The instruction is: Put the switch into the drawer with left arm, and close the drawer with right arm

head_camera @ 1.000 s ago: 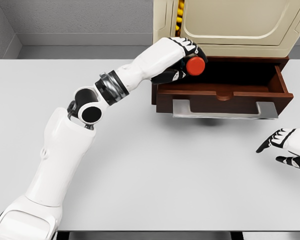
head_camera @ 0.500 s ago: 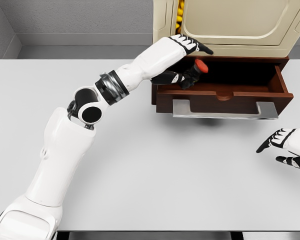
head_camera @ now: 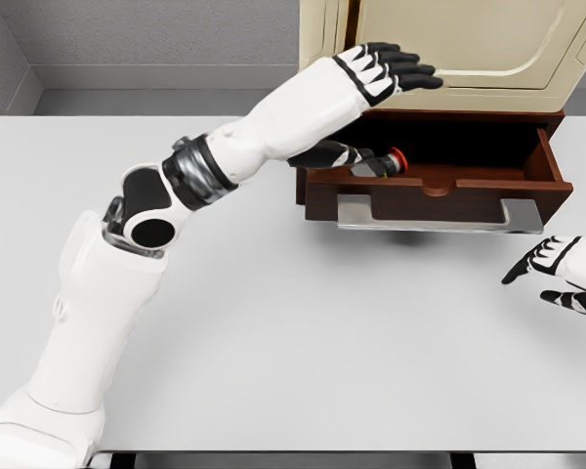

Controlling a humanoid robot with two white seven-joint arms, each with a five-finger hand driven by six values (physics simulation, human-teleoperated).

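The switch [head_camera: 388, 162], a small dark body with a red button, lies on its side inside the left part of the open brown drawer [head_camera: 488, 182]. My left hand [head_camera: 381, 73] hovers above it, fingers spread open and holding nothing, with the thumb low by the drawer's left wall. My right hand [head_camera: 559, 276] rests open over the table at the right edge, in front of and below the drawer's right corner.
The drawer juts out of a cream cabinet [head_camera: 449, 44] at the back of the white table [head_camera: 293, 322]. A silver handle plate [head_camera: 439, 216] hangs under the drawer's front.
My left hand opened and lifted away upward. The switch dropped from its fingers into the drawer. The right hand barely shifted.
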